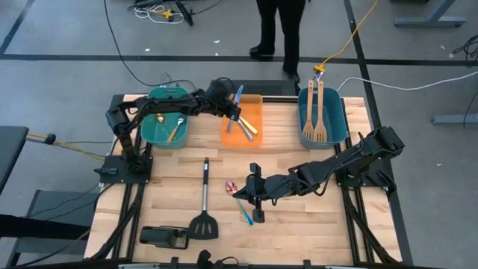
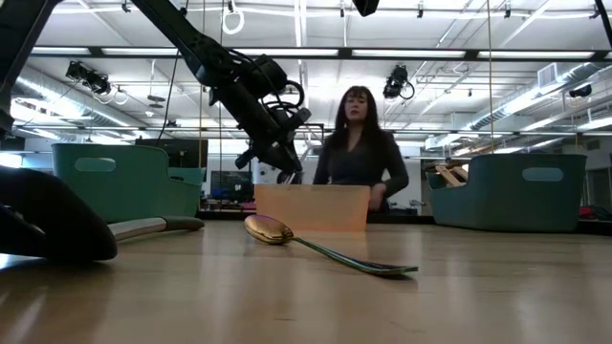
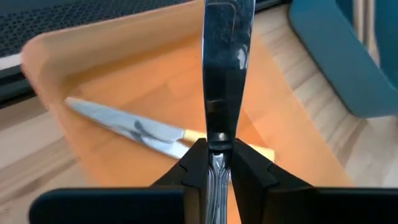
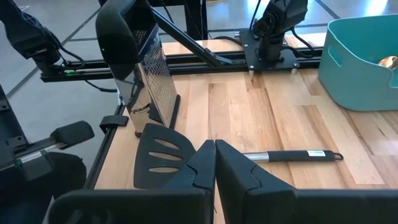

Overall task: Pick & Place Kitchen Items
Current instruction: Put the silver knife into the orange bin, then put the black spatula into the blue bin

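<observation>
From above, my left hand [image 1: 236, 113] hangs over the orange bin [image 1: 256, 103], gripping a silver knife [image 1: 237, 97]. My right hand [image 1: 258, 215] hovers well above the tabletop [image 1: 299, 224], fingers together. At the left wrist, the shiny blade points straight away (another knife [image 3: 137, 129] lies below).

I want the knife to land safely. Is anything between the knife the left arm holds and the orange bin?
Nothing visible blocks it. The left gripper holds the knife over the orange bin, where only other utensils lie.
</observation>
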Controlling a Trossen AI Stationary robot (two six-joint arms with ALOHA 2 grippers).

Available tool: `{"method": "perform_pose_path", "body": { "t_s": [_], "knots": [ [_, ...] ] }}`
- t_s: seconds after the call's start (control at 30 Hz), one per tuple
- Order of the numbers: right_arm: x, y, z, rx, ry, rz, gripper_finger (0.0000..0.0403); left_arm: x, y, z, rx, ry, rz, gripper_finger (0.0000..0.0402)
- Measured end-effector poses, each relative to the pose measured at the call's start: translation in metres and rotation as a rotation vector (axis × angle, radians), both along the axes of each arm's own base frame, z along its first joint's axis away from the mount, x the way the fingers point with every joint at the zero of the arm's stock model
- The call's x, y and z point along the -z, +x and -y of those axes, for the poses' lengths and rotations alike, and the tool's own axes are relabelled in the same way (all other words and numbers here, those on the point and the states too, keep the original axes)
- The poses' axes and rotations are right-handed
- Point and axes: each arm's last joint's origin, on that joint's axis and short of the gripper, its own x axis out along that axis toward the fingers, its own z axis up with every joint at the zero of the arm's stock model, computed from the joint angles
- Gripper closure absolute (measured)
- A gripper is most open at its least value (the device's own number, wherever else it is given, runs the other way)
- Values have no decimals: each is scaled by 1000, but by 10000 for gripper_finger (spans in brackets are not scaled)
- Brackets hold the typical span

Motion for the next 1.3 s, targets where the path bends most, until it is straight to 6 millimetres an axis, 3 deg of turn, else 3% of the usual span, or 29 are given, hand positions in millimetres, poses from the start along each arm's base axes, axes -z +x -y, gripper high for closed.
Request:
{"method": "perform_pose_path", "body": {
  "t_s": [0.3, 1.0, 1.3],
  "knots": [
    [0, 0, 0, 0, -2, -4, 383, 15, 4, -1, 28, -7, -43, 335],
    [1, 0, 0, 0, -3, -7, 383, 14, 8, 3, 76, 49, -51, 329],
    [1, 0, 0, 0, -3, -7, 383, 14, 8, 4, 76, 47, -49, 252]
  ]
}}
